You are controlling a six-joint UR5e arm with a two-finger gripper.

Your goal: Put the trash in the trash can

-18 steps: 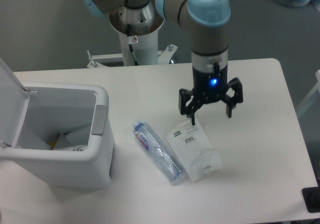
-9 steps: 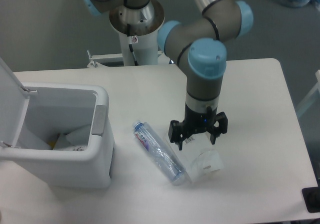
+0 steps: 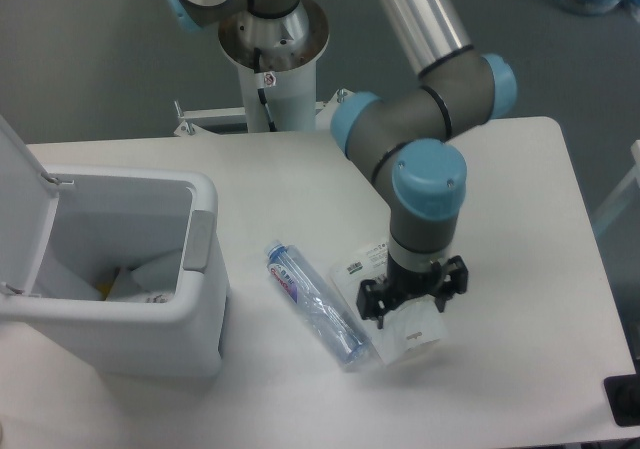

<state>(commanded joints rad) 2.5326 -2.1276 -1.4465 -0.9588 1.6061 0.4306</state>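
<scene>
A crushed clear plastic bottle [image 3: 315, 307] with a blue cap and pink-blue label lies on the white table, slanting from upper left to lower right. Beside it on the right lies a flat white-and-clear packet [image 3: 405, 331] with a barcode. My gripper [image 3: 412, 307] is well above the middle of the packet, fingers spread open, covering much of it. The trash can [image 3: 150, 314], a white boxy bin with a grey front latch, stands at the left with its lid [image 3: 20, 199] swung up and some items inside.
The arm's base column [image 3: 272, 64] stands at the back of the table. The table's right edge [image 3: 590, 269] and front edge are some way from the packet. A dark object [image 3: 625, 399] sits at the lower right corner.
My gripper has dropped from above the packet's upper end and shifted toward the front, now still well above the packet's middle. The bottle and the packet have stayed put.
</scene>
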